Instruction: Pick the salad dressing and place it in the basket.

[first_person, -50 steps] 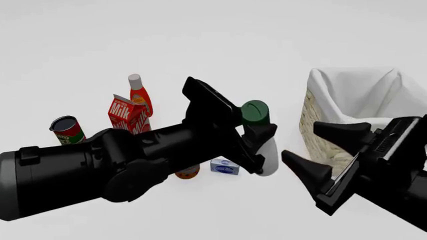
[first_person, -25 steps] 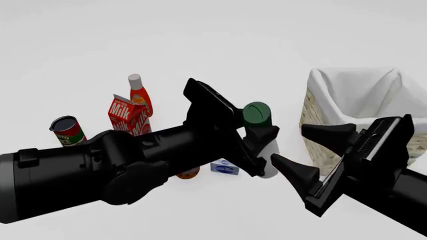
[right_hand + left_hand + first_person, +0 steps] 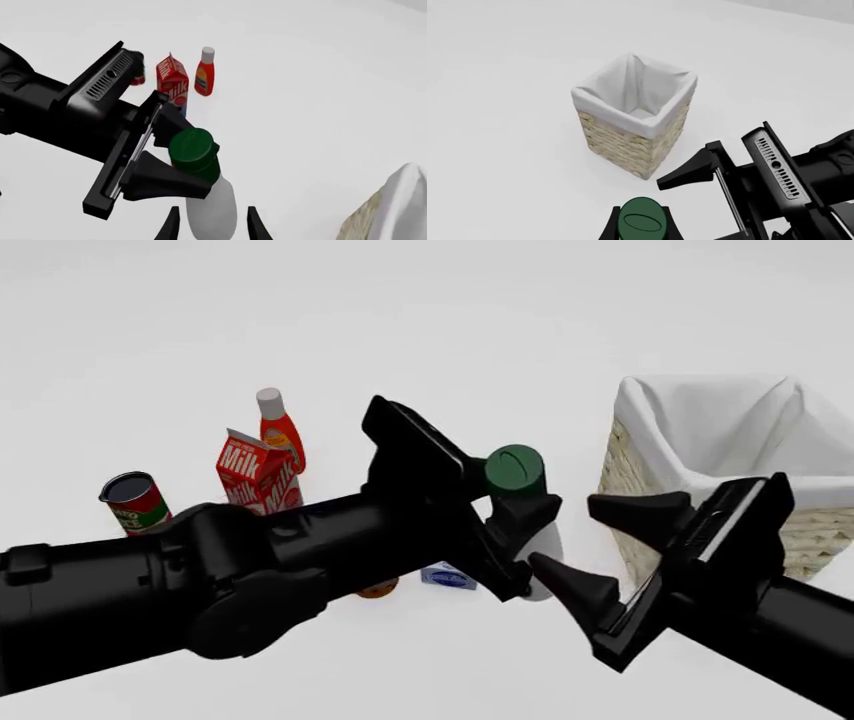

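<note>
My left claw (image 3: 523,530) is clamped on the neck of the salad dressing (image 3: 515,472), holding it just left of the basket (image 3: 747,455). My right claw (image 3: 617,555) gapes wide, empty, beside it. The bottle looks stiff, smooth and slippery; under the cap seems safest. One dressing, one basket, one milk carton (image 3: 254,470), one red bottle (image 3: 279,432), one can (image 3: 134,500).

Setting: a simulated test bench, not a real room. The worktop (image 3: 427,320) is a featureless white surface running out of view with no walls, edges or fixtures seen. Rendered groceries stand on it: milk carton (image 3: 254,470), red-orange bottle (image 3: 279,430), can (image 3: 134,502). A lined basket (image 3: 721,455) stands well apart.
</note>
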